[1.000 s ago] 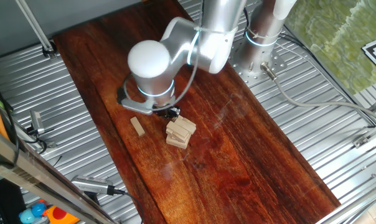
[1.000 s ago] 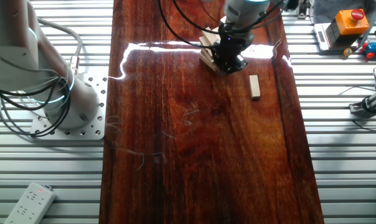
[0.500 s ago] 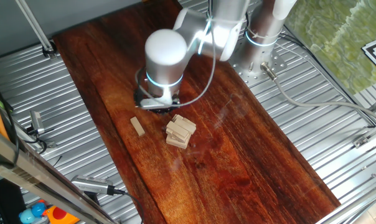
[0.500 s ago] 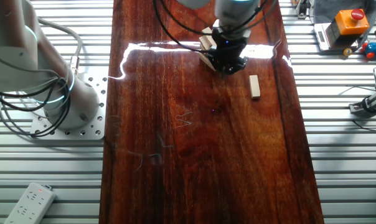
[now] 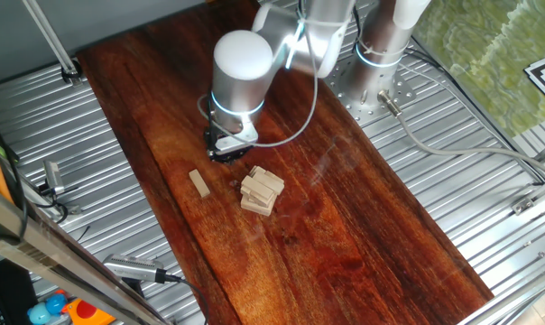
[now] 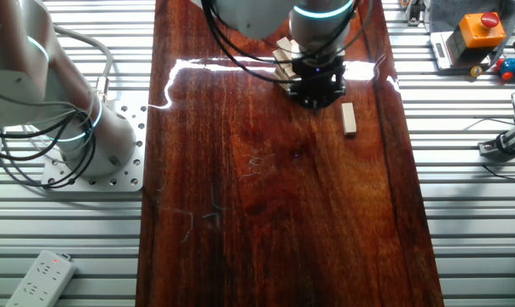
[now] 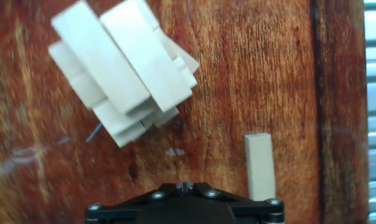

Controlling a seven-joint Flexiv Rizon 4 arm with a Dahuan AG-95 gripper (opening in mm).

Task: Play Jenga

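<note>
Hand view gives me the black gripper (image 7: pixel 185 205) base, and its jaws are closed. It has drifted off the Jenga stack (image 5: pixel 261 190) toward the loose block (image 5: pixel 198 183) since a second ago. Both sit on the wooden board (image 6: pixel 274 213). No legible writing anywhere.

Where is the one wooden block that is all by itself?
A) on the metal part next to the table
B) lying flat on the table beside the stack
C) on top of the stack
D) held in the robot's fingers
B: the loose block lies flat on the wooden table, apart from the stack.
</note>
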